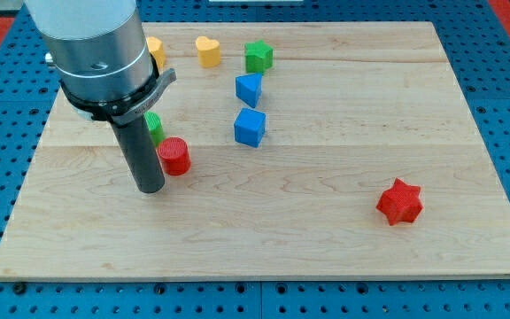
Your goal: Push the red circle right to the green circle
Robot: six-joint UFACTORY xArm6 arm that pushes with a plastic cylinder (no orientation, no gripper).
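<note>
The red circle (174,156) lies on the wooden board at the view's left. The green circle (154,127) sits just above and left of it, partly hidden behind my rod, a small gap or light contact between them that I cannot tell. My tip (151,189) rests on the board just below and left of the red circle, very close to it.
A blue cube (250,127) and a blue triangular block (249,89) stand right of the red circle. A green star (258,56), a yellow heart (207,50) and a yellow block (155,50) are near the top edge. A red star (400,201) lies at the lower right.
</note>
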